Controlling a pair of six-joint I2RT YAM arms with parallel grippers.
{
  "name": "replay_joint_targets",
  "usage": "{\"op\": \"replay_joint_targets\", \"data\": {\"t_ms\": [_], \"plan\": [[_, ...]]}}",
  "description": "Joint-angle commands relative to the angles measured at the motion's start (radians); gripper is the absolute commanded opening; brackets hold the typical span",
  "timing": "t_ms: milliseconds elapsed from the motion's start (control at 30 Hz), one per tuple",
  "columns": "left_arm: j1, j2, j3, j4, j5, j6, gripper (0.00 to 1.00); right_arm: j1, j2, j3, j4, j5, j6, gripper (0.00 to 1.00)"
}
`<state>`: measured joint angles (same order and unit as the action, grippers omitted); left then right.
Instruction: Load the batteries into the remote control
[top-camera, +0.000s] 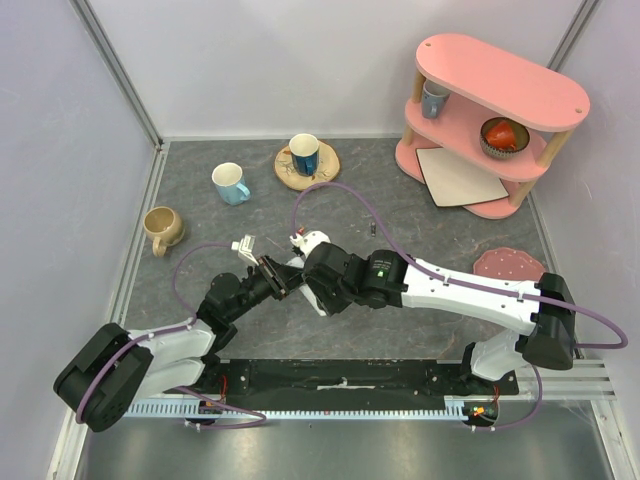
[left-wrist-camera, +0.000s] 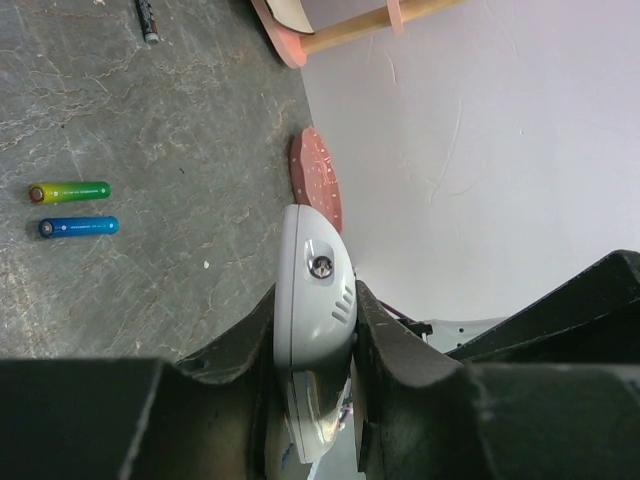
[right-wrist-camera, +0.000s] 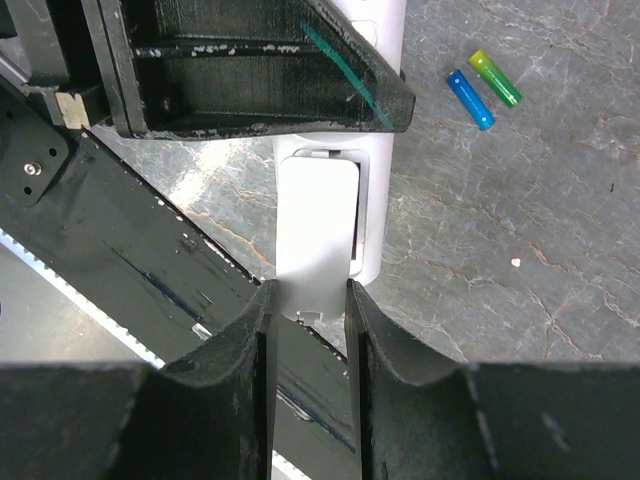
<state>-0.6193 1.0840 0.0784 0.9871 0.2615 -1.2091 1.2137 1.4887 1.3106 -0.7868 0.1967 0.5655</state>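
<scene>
The white remote control (left-wrist-camera: 315, 260) is held off the table, edge-on, with my left gripper (left-wrist-camera: 315, 300) shut on its body. In the right wrist view the remote (right-wrist-camera: 380, 190) shows its back. My right gripper (right-wrist-camera: 308, 295) is shut on the white battery cover (right-wrist-camera: 315, 220), and a dark gap shows along the cover's right edge. Both grippers meet above the table's middle, left (top-camera: 270, 275) and right (top-camera: 308, 272). A green-yellow battery (left-wrist-camera: 70, 192) and a blue battery (left-wrist-camera: 80, 227) lie side by side on the table, also seen from the right wrist (right-wrist-camera: 496, 77) (right-wrist-camera: 470, 98). A dark battery (left-wrist-camera: 147, 20) lies farther off.
A blue mug (top-camera: 231, 183), a tan mug (top-camera: 163, 228) and a cup on a wooden coaster (top-camera: 303, 155) stand at the back left. A pink shelf (top-camera: 490, 110) fills the back right, with a pink dotted disc (top-camera: 508, 265) in front of it.
</scene>
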Motion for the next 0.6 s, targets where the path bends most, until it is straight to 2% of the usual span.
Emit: {"op": "replay_joint_targets", "data": {"t_ms": [0, 567], "plan": [[-0.003, -0.024, 0.038, 0.036, -0.028, 0.043, 0.02, 0.004, -0.013, -0.010, 0.006, -0.022, 0.010, 0.00], [-0.007, -0.039, 0.029, 0.050, 0.001, 0.040, 0.02, 0.003, 0.016, 0.019, -0.015, 0.030, 0.007, 0.00]]}}
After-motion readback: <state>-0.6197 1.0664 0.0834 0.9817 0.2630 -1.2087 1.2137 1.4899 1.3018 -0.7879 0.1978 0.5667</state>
